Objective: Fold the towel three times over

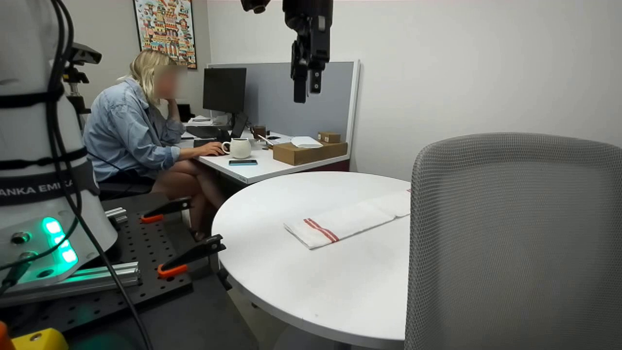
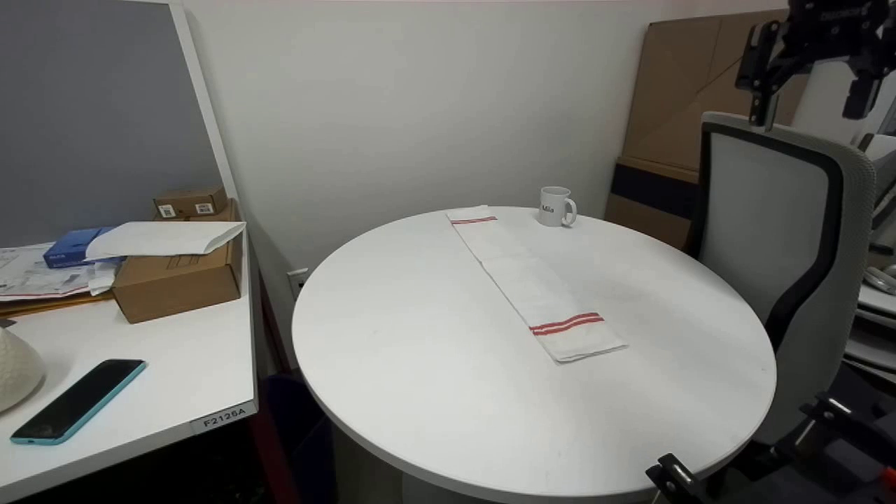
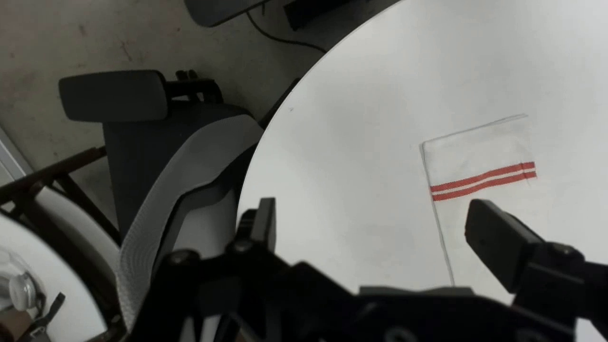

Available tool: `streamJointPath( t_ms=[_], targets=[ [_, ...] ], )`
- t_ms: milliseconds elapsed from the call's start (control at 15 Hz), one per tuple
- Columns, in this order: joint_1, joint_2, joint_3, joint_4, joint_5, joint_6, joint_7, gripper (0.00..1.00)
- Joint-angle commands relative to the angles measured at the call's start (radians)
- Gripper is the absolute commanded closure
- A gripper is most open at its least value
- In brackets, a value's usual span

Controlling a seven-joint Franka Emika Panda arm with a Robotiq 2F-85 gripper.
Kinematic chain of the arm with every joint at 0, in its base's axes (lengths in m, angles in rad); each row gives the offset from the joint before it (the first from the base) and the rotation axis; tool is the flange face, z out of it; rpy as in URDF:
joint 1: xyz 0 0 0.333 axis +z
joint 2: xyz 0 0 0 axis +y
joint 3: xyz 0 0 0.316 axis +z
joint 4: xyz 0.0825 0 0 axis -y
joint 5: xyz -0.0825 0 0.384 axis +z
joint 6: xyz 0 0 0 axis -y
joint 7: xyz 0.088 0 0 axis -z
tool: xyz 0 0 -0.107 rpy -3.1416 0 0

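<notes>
The white towel [image 1: 350,217] lies flat as a long narrow strip on the round white table [image 1: 311,291]. It also shows in an exterior view [image 2: 525,280], with a double red stripe at its near end and a thinner-looking stripe at its far end. Its layered edges suggest it is folded lengthwise. In the wrist view, the striped end of the towel [image 3: 479,152] is right of centre. My gripper [image 3: 373,218] is open and empty, with its right finger overlapping the towel in that view. In both exterior views the gripper [image 1: 307,91] [image 2: 810,113] hangs well above the table, apart from the towel.
A grey mesh chair [image 1: 515,243] [image 2: 766,203] stands against the table's side and hides one towel end. A white mug [image 2: 553,206] stands near the towel's far end. A person [image 1: 131,126] sits at a desk with a cardboard box [image 2: 182,280]. Clamps [image 1: 194,255] edge the robot's base.
</notes>
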Motion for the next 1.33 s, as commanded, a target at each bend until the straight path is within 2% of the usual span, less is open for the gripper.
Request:
streamJointPath(
  t_ms=[0,400,733,1267],
  targets=[
    [-0.016,0.085,0.005,0.007,0.084,0.070,0.143,0.00],
    [-0.018,0.193,0.031,-0.006,0.198,0.243,0.410,0.00],
    [-0.013,0.278,0.073,-0.059,0.160,0.455,0.689,0.00],
    [0.043,0.494,0.067,-0.087,0.142,0.709,0.881,0.00]
  ],
)
